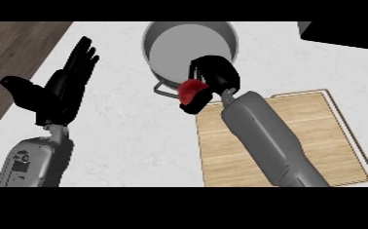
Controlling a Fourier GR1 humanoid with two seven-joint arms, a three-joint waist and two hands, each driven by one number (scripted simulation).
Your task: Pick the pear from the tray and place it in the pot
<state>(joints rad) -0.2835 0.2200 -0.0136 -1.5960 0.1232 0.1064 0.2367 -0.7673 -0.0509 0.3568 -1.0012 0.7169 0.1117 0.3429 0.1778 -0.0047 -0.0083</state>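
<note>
— Nearest of all is the right forearm [277, 143], grey, crossing the wooden tray [338, 140] from the near right edge and slanting up to the left. What sits beneath everything?

— White marbled counter [137, 125], the largest surface, with a strip of dark wood [25, 47] at the far left. The tray lies at the near right, its light planks bare where the arm does not cover them.

— And the pot [188, 45]?

— Grey, round, at the far middle, its inside showing plain grey; one handle [164, 89] sticks out on the near side.

— Where is the pear [191, 90]?

— It shows red, in the right hand [212, 79], whose black fingers curl round it. Fruit and hand sit at the pot's near rim, partly over it, just past the tray's far left corner. Much of the pear is hidden by the fingers.

— The other side?

— Left hand [61, 84] rests at the left over the counter, fingers straight and pointing far, thumb spread toward the left edge, holding nothing, well apart from the pot.
</note>
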